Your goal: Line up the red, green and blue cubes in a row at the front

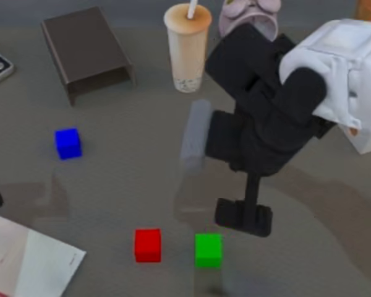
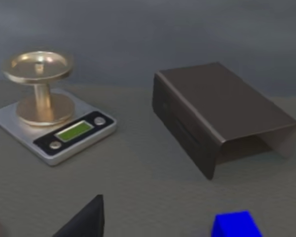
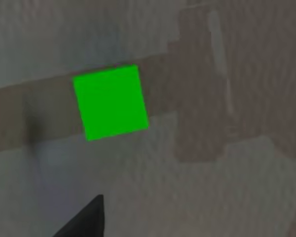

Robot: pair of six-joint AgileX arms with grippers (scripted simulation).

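**Green and red cubes at the front, blue cube off to the left**

My right gripper [image 1: 243, 216] hangs over the worktop [image 1: 130, 185] near its front edge, just behind and to the right of the green cube [image 1: 208, 249], not touching it. I cannot tell whether its fingers are apart or together. In the right wrist view the green cube [image 3: 110, 102] is a plain bright square lying flat and free.

The red cube [image 1: 148, 245] sits just left of the green one, a small gap between them, both close to the front edge. The blue cube [image 1: 68, 143], deep blue and the same size, lies well apart, toward the left edge and farther back.

My left arm is barely in view at the left edge; I cannot tell its gripper's state.

Along the back edge stand a dark brown box [image 1: 85, 51], a drink cup [image 1: 187, 47] with a straw, and a scale [image 2: 54, 129] at the back left corner. A white sheet [image 1: 25, 260] lies at the front left corner.
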